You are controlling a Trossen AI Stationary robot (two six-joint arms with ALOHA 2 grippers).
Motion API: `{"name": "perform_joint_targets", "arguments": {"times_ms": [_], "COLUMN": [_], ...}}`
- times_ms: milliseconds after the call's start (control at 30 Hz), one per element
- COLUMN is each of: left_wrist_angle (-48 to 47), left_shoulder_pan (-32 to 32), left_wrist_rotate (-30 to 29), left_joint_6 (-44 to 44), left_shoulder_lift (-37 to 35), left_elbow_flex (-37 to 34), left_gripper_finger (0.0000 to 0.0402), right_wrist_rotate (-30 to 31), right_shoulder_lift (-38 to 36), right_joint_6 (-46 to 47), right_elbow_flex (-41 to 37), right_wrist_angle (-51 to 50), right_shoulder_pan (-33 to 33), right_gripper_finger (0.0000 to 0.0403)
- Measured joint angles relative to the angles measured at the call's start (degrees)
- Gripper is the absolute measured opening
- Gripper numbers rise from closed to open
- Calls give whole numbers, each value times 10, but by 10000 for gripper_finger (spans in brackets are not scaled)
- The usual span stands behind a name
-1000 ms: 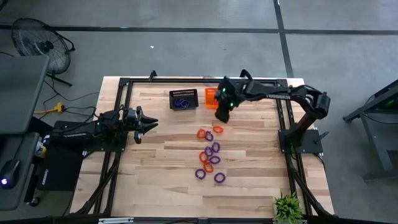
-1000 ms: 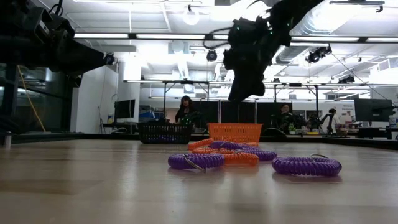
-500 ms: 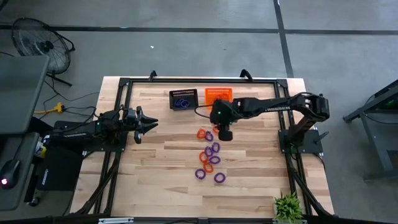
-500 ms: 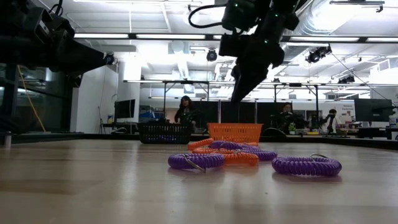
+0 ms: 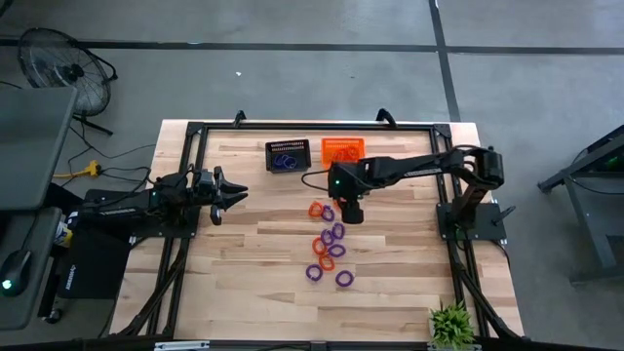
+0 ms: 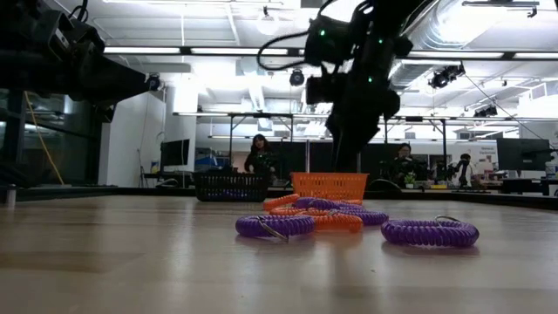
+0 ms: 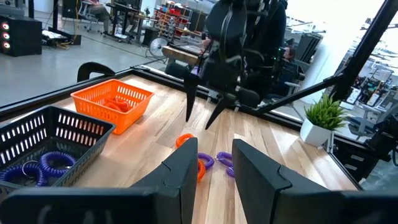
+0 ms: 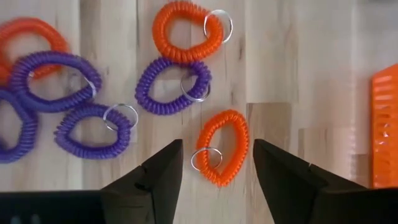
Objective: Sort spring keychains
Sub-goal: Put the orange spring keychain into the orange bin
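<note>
Right gripper [image 8: 214, 163] is hovering with jaws spread and empty above an orange spring keychain [image 8: 222, 145] lying on the table [image 5: 244, 244], near the orange basket [image 5: 342, 149]. Remaining spring keychains [image 5: 330, 249] are lying clustered mid-table. Left gripper [image 5: 222, 187] is waiting at the left, jaws parted, empty.

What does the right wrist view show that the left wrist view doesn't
Only the right wrist view: looking straight down, an orange keychain with its metal ring lies between the open right gripper fingers, with more purple and orange loops beside it.

Only the left wrist view: the black basket holding purple keychains, the whole orange basket, the right arm from the side, and a potted plant.

Both: the wooden table and loose keychains on it.
</note>
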Motion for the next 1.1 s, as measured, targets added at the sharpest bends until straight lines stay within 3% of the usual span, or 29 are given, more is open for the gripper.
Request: {"name": "perform_joint_targets", "arguments": {"times_ms": [300, 900, 1100], "left_wrist_angle": [0, 0, 0], "left_shoulder_pan": [0, 0, 0], "left_wrist_rotate": [0, 0, 0], "left_joint_6": [0, 0, 0], "left_shoulder_lift": [0, 0, 0], "left_elbow_flex": [0, 0, 0], "left_gripper_finger": [99, 99, 99], "right_wrist_rotate": [-23, -9, -6], "right_shoulder_lift": [29, 93, 105], "right_joint_6": [14, 37, 66], "right_elbow_flex": [0, 0, 2], "right_wrist_angle": [9, 25, 26], "right_shoulder_pan": [1, 1, 1], "right_gripper_finger": [193, 192, 172]}}
